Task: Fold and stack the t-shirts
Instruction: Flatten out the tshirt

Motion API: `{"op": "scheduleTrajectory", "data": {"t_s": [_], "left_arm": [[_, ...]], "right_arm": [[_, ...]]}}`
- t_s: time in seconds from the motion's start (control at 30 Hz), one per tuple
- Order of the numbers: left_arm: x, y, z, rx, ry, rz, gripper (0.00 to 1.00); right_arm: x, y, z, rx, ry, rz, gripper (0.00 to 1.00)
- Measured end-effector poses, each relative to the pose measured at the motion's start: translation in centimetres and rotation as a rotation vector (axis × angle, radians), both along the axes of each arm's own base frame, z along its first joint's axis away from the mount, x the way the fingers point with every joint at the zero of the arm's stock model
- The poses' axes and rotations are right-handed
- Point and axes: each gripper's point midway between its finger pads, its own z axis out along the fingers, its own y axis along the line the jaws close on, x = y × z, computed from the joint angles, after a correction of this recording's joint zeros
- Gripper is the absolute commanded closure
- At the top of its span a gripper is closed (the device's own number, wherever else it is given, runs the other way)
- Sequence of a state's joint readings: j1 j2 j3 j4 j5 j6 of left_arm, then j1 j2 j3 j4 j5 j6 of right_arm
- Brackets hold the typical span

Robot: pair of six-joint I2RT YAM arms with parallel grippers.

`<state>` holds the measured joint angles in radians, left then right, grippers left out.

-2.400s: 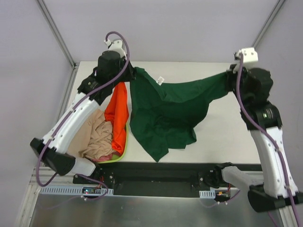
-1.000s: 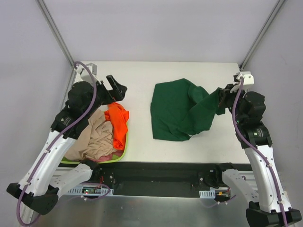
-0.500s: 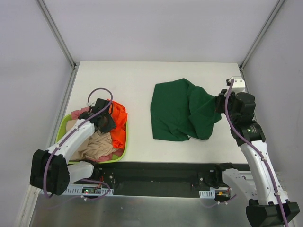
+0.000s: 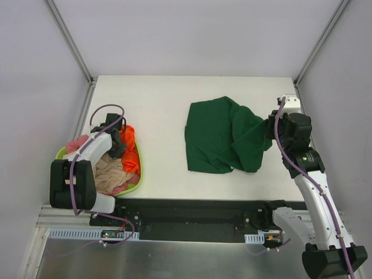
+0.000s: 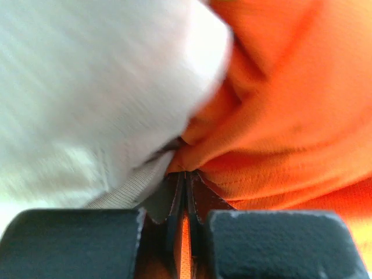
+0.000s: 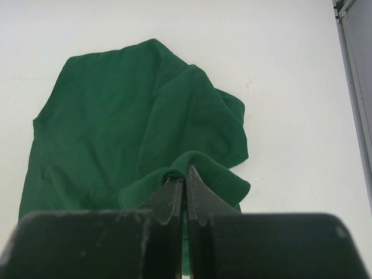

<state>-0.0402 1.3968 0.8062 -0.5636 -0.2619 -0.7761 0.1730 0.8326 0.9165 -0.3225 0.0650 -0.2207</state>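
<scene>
1. The left gripper [image 5: 185, 177], which seconds ago held one end of the dark green t-shirt [image 4: 218, 136] stretched in mid-air, has let go and dropped into the lime-green basket [image 4: 138, 179]. Its jaws are pressed together on a fold of the orange t-shirt [image 5: 279, 116] right at its tips, with pale cloth bunched to its left.
2. The right gripper [image 6: 185, 174] stays clamped on a raised fold of the green t-shirt. The rest of the garment spreads ahead of it and to its left, slumped on the table [image 4: 163, 104].
3. The green shirt is down but rumpled rather than squarely folded. It likely needs tidying before the orange one can be stacked on it.
</scene>
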Motion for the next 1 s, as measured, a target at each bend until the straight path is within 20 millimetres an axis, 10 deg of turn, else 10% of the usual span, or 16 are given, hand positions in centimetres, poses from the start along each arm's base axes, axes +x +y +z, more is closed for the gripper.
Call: {"op": "scheduleTrajectory", "data": {"t_s": [0.23, 0.3, 0.5, 0.67, 0.8, 1.0], "left_arm": [[3.1, 2.1, 3.4, 0.112, -0.103, 0.002, 1.0], [3.5, 2.1, 4.6, 0.11, -0.148, 0.005, 0.55], [3.8, 0.7, 8.9, 0.032, -0.296, -0.009, 0.01], [3.4, -2.1, 13.8, -0.041, -0.455, -0.082, 0.01], [2.5, -6.3, 18.2, -0.102, -0.59, -0.206, 0.01], [1.6, -19.1, 19.7, -0.237, -0.551, -0.642, 0.02]], "right_arm": [[-0.1, -0.2, -0.4, -0.007, 0.014, -0.006, 1.0], [-0.1, -0.1, -0.4, -0.006, 0.015, -0.005, 1.0], [-0.5, -0.1, -0.5, -0.004, 0.02, -0.002, 1.0], [-1.3, -0.5, -0.4, -0.004, 0.011, -0.016, 1.0], [-2.1, -0.9, -0.7, 0.0, 0.009, -0.034, 1.0], [-2.5, -1.3, -1.1, 0.003, 0.022, -0.059, 1.0]]}}
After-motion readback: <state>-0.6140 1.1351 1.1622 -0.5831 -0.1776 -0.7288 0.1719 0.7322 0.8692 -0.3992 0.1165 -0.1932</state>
